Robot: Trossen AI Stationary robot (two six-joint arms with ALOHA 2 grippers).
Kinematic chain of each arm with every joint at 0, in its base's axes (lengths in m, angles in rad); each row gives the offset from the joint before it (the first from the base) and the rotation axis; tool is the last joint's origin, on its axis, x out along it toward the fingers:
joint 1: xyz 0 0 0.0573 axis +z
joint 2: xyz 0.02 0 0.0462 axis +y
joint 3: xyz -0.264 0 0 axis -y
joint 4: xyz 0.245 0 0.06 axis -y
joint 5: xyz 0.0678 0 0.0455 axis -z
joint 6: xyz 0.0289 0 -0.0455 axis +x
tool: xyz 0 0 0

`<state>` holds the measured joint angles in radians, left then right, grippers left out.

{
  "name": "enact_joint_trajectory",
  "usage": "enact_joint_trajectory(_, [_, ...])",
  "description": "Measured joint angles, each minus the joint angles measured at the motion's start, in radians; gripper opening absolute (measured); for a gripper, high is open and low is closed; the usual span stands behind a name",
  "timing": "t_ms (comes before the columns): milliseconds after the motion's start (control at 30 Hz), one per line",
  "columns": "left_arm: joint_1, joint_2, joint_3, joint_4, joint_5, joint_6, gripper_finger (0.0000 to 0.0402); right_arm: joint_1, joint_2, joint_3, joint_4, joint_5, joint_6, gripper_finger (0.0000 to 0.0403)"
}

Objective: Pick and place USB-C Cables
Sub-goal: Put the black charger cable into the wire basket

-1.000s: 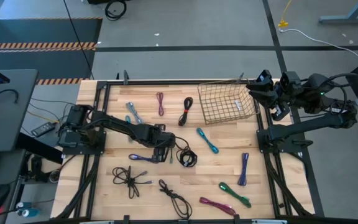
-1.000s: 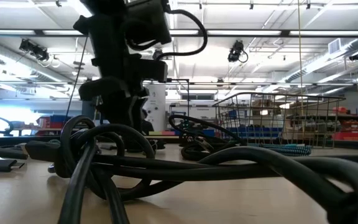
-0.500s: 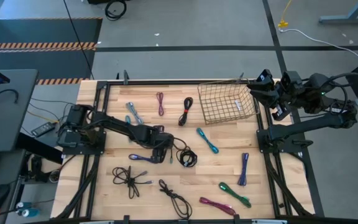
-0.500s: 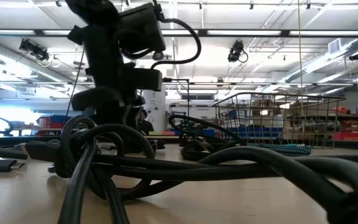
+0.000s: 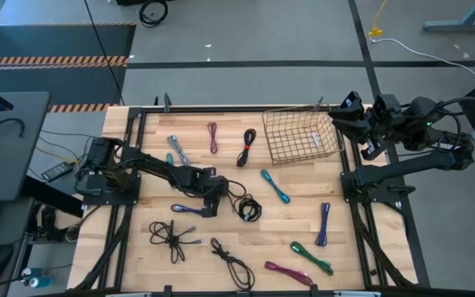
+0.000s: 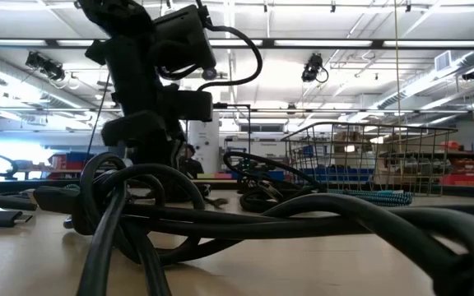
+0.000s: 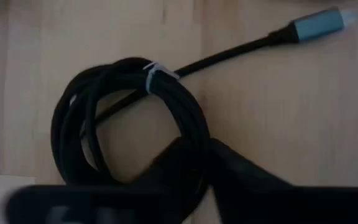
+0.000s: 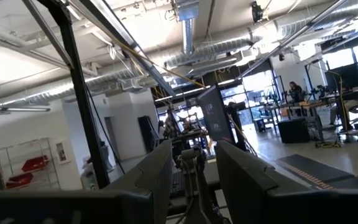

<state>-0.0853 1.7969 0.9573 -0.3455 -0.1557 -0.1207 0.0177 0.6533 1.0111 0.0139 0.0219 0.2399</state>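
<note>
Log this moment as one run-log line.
left tool: closing on black coiled cable | right tool: open, raised beside wire basket

Pale wood table [image 5: 303, 219], black coiled cable [image 7: 129, 118] with white tie, teal cable [image 5: 275, 186], purple cable [image 5: 323, 223]

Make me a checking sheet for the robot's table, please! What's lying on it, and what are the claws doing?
Surface: wooden table, flat, no spills seen.
Job's things: small cable bundles lie scattered, among them a black coil, a purple cable, a teal cable and a green cable.
Clutter: wire basket at the far edge, one pale thing inside.
Claws: left claw is pinched on the black coil near the table's middle; right claw is open, raised beside the basket.
Cables: white cord on the floor behind the table.
Surroundings: dark desk and striped floor tape on the left.
</note>
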Motion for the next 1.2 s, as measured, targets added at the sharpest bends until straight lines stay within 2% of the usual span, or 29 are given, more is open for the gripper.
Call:
enact_joint_trajectory(67, [0.002,0.0,0.0,0.007,-0.015,-0.011,0.0023,0.0,0.0,0.0,0.0,0.0,-0.006,0.0132])
enact_joint_trajectory(300, [0.005,-0.004,0.038,-0.023,-0.036,-0.028,0.0023,0.0,0.0,0.0,-0.001,-0.018,-0.04,0.0121])
enact_joint_trajectory(400, [0.008,-0.042,0.094,-0.058,-0.039,-0.031,0.0023,0.0,0.0,0.0,-0.007,-0.017,-0.071,0.0088])
enact_joint_trajectory(500, [0.005,-0.09,0.151,-0.11,-0.049,-0.025,0.0023,0.0,-0.002,0.0,-0.021,-0.017,-0.104,0.0028])
enact_joint_trajectory(567, [0.004,-0.131,0.191,-0.158,-0.056,-0.021,0.0023,-0.001,-0.003,0.0,-0.022,-0.012,-0.121,0.0009])
enact_joint_trajectory(900, [0.002,-0.376,0.416,-0.325,-0.271,0.111,0.0022,-0.001,0.004,0.0,-0.105,0.061,-0.127,0.0003])
enact_joint_trajectory(1067, [0.004,-0.429,0.475,-0.343,-0.29,0.142,0.0022,-0.001,0.056,0.0,-0.111,0.064,-0.069,0.0004])
enact_joint_trajectory(1200, [-0.006,-0.447,0.484,-0.352,-0.295,0.152,0.0022,-0.007,0.122,0.0,-0.103,0.072,-0.01,0.0026])
